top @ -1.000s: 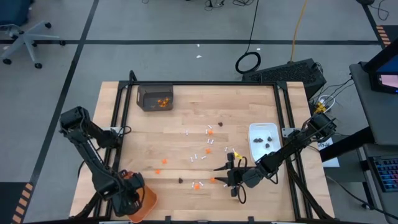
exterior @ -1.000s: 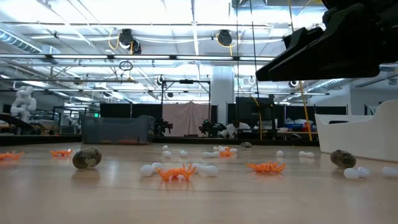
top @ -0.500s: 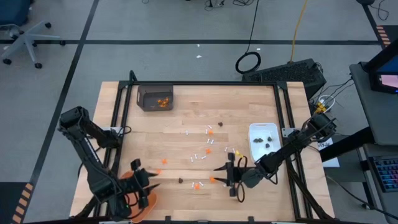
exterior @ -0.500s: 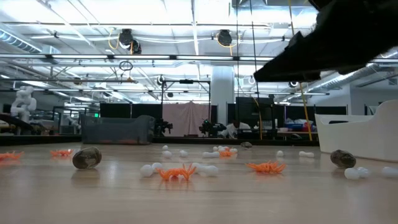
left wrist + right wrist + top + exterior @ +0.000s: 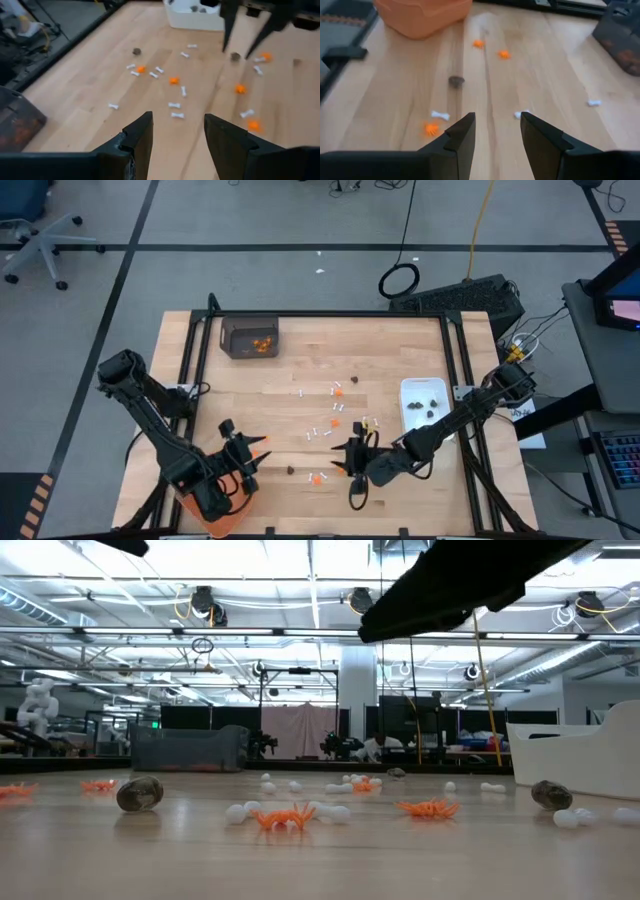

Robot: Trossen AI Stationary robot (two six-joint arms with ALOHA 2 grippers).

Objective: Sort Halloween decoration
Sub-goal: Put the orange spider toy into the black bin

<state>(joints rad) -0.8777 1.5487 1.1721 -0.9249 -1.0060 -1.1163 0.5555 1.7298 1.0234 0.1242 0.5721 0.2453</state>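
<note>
Overhead, the right claw (image 5: pixel 352 472) hangs above the tabletop (image 5: pixel 300 360) near its front edge, fingers apart and empty — the left claw (image 5: pixel 247 455), also parted and empty, sits by the orange tray (image 5: pixel 215 515). Orange bits (image 5: pixel 317 477), dark bits (image 5: pixel 290 470) and white sticks (image 5: pixel 319 432) lie scattered mid-tabletop — more dark bits rest in the white dish (image 5: pixel 424 402).

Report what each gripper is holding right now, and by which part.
Nothing is held. The left gripper and the right gripper both hang open above the table, with only bare wood between their fingers.
</note>
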